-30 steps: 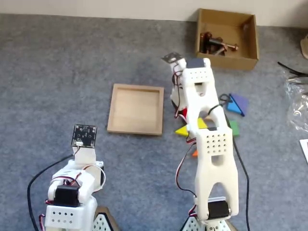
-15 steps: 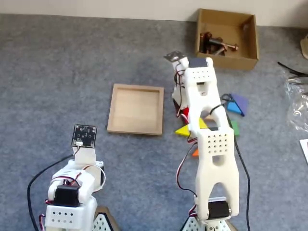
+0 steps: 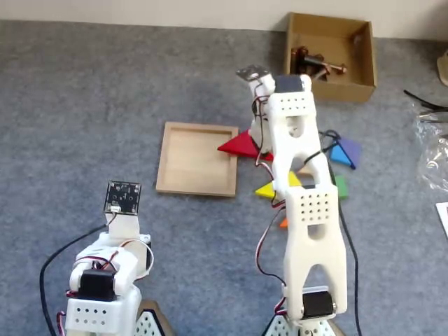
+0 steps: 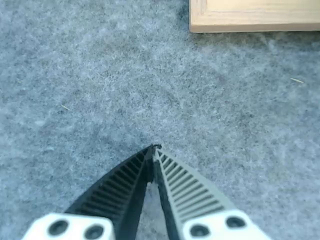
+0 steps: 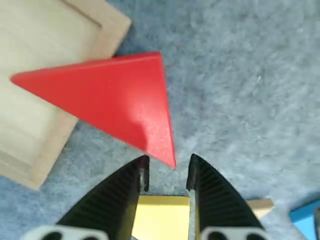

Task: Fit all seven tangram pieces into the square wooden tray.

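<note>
Red, glossy and thin, the triangle (image 5: 110, 100) lies across the corner rim of the tray (image 5: 55, 135). One tip is over the tray floor, and the far acute corner is out over the carpet (image 4: 100, 75), in the gap of the right gripper (image 5: 168, 167). Its fingers stand a little apart and seem to touch neither edge of that corner, so I judge the piece unclamped. It should be light and rigid, and the sheen suggests it slips easily. A pinch on the point gives little purchase and would let it swivel, so a hold edge to edge nearer the middle looks safer. Propped on the rim, it may tip either way. Whether it sits level or tilted is hard to make out. The left gripper (image 4: 154, 148) is closed on nothing, low over carpet with the tray edge beyond it. From above, the right arm (image 3: 301, 175) covers its own gripper and part of the other pieces (image 3: 268, 189) beside the tray. Those show in scraps of yellow, blue, purple, green and orange, so all seven cannot be counted.
</note>
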Robot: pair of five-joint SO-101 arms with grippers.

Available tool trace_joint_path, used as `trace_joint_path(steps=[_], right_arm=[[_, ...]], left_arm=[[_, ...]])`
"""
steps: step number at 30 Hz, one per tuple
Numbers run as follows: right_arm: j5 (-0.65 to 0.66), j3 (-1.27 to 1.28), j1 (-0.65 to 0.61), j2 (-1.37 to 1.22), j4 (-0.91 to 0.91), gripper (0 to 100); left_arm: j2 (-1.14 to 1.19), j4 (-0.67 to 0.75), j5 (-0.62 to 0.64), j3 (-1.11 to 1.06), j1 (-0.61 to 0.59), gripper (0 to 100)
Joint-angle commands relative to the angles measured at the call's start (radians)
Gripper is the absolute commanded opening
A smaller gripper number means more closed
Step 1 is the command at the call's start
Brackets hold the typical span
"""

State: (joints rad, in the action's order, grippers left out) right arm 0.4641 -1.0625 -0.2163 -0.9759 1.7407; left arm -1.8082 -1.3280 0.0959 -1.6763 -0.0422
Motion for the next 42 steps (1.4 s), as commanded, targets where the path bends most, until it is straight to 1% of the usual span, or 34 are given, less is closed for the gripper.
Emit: trace_joint_path(steps=[1,4,6,9,18,22,25,27,29,36,38,42], right_arm=[[-0.005,-0.058,-0.013,0.025,0.019,12.0],[-0.006,-0.064,-0.036,0.022,0.019,12.2],[-0.006,-0.065,-0.041,0.022,0.007,14.3],[-0.008,-0.065,-0.025,0.022,-0.035,16.7],[-0.008,-0.065,-0.016,0.028,-0.051,16.6],[0.005,-0.068,-0.024,0.031,-0.054,18.6],[0.075,-0.116,-0.041,0.025,-0.042,27.7],[0.094,-0.143,-0.059,0.022,-0.019,33.0],[0.110,-0.166,-0.077,0.022,-0.015,35.7],[0.264,-0.174,-0.142,0.022,-0.015,36.3],[0.316,-0.173,-0.147,0.022,-0.015,36.3],[0.379,-0.165,-0.148,0.001,0.015,36.3]], left_arm=[[-0.007,0.003,0.006,-0.019,0.018,1],[-0.007,0.003,0.006,-0.019,0.018,1],[-0.007,0.003,0.006,-0.019,0.018,1],[-0.007,0.003,0.006,-0.019,0.018,1],[-0.007,0.003,0.006,-0.019,0.018,1],[-0.007,0.003,0.006,-0.019,0.018,1],[-0.007,0.003,0.006,-0.019,0.018,1],[-0.007,0.003,0.006,-0.019,0.018,1],[-0.007,0.003,0.006,-0.019,0.018,1],[-0.007,0.003,0.006,-0.019,0.018,1],[-0.007,0.003,0.006,-0.019,0.018,1],[-0.007,0.003,0.006,-0.019,0.018,1]])
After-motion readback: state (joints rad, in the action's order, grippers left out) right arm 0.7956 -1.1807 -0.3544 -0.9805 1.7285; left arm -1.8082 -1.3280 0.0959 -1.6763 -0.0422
